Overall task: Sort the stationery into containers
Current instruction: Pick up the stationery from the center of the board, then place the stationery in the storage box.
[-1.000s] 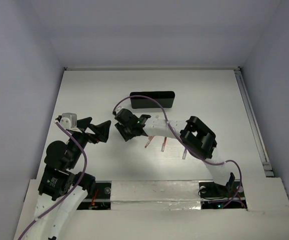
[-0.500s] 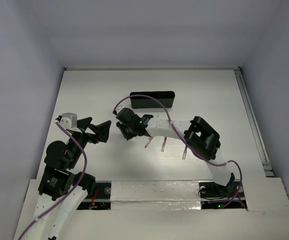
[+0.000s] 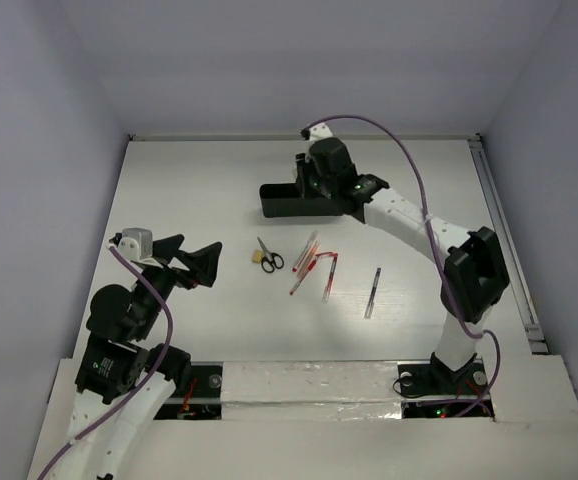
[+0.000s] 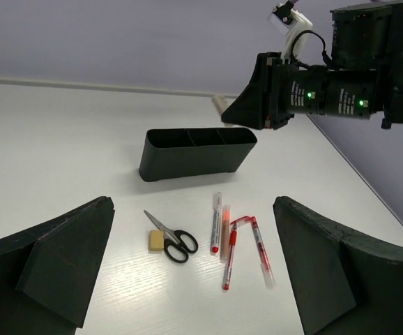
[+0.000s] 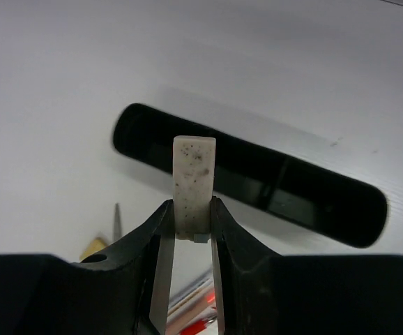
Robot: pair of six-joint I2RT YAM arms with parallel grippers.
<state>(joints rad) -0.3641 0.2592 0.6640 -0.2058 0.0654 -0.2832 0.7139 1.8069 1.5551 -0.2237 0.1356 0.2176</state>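
Note:
My right gripper [image 5: 191, 216] is shut on a white speckled eraser block [image 5: 194, 178] that sticks up past its fingertips. It hangs just above the long black tray [image 5: 313, 199], whose compartments look empty. From above, the right gripper [image 3: 309, 180] sits over the tray [image 3: 279, 210] near its middle. On the table lie black-handled scissors [image 4: 173, 241], a beige eraser [image 4: 157, 240] touching them, and a loose cluster of red-and-clear pens [image 4: 216, 222]. One more pen [image 3: 372, 292] lies apart to the right. My left gripper [image 4: 193, 209] is open, high and short of the scissors, with nothing between its fingers.
The right arm's purple cable [image 3: 409, 160] arcs over the back of the table. A rail [image 3: 504, 240] runs along the right table edge. White walls close in the left, right and far sides.
The right arm has swung from over the scissors and pens up to the tray, with the white eraser block in its jaws. The scissors and beige eraser now show. The left arm stayed put.

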